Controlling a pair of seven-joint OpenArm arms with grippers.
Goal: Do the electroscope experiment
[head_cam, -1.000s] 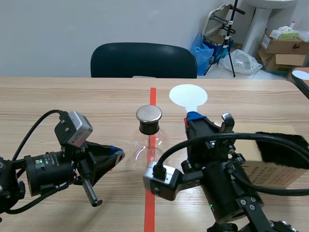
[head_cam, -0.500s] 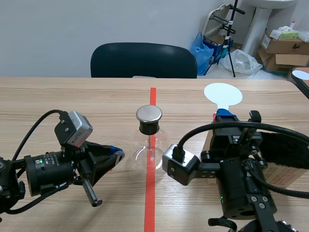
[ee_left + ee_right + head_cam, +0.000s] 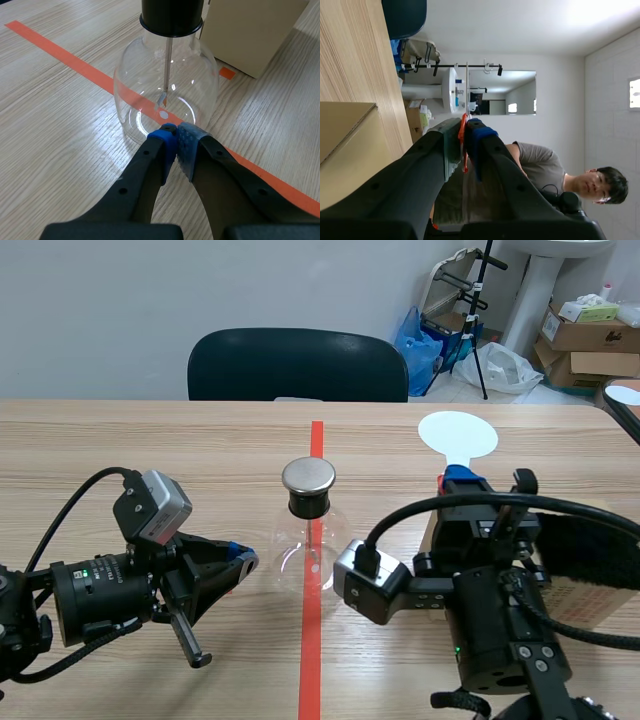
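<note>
Mostly hidden: handle of white paddle (image 3: 458,433), clamped in right hand (image 3: 464,134); left hand (image 3: 176,132) closed empty beside flask (image 3: 165,90).

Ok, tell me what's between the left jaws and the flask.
Nothing: in the left wrist view the left jaws, shut, sit right at the flask, over bare table.

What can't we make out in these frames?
Left wrist view: foil inside the flask is too small and under glare; spread unclear.
Scene view: the handle of the paddle is hidden in the right gripper; the right wrist view shows it edge-on only.
Scene view: black fur is partly behind the right arm and cut by the edge.
</note>
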